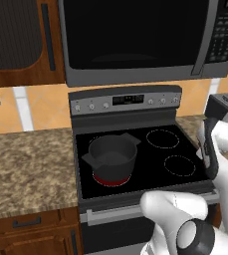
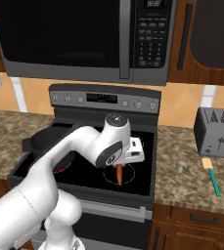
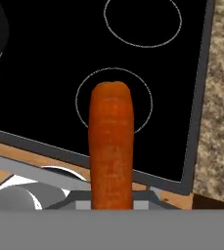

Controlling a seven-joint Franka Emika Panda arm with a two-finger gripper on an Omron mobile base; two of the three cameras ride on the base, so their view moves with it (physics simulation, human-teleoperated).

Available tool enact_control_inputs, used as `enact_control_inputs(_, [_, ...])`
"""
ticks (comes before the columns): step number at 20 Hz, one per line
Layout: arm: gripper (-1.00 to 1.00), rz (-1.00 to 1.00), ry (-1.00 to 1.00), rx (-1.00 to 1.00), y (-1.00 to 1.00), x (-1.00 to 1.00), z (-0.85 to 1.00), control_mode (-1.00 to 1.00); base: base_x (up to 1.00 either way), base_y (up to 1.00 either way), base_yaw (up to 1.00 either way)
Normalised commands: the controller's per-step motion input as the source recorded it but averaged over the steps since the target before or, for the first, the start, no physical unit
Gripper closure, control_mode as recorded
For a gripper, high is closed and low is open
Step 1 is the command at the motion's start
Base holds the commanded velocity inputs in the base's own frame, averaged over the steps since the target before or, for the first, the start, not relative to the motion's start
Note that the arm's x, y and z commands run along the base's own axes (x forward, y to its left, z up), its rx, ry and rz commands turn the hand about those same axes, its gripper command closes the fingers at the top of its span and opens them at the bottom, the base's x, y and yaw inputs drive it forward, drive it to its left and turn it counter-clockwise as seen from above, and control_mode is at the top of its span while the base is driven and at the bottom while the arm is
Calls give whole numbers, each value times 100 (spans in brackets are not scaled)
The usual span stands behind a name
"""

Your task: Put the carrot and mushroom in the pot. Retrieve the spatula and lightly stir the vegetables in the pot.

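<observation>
My gripper [image 2: 120,167] is shut on the orange carrot [image 2: 119,176], which hangs point-down above the front right burner of the black stovetop [image 2: 138,183]. In the hand view the carrot [image 3: 111,146] stands straight up from between the jaws, over a burner ring. The dark pot [image 1: 113,162] sits on the front left burner, well to the left of the gripper, and its inside looks bare. The pale mushroom [image 2: 182,166] lies on the counter right of the stove. Beside it lies the spatula [image 2: 212,178], teal handle toward the front.
A grey toaster [image 2: 216,132] stands at the back of the right counter. A microwave [image 1: 135,40] hangs low over the stove's control panel [image 1: 125,102]. The burner [image 1: 110,180] under the pot glows red. A granite counter [image 1: 26,169] lies left of the stove.
</observation>
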Motion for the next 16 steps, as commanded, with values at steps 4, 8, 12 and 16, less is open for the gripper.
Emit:
enact_control_inputs(4, [100, 13, 1, 0, 96, -3, 47, -100, 0, 0, 0])
enact_control_inputs(8, [100, 11, 0, 1, 93, 0, 44, -100, 0, 0, 0])
enact_control_inputs(12, [100, 12, 0, 0, 100, 0, 26, -100, 0, 0, 0])
enact_control_inputs(16, [100, 9, -9, 0, 98, 0, 14, -100, 0, 0, 0])
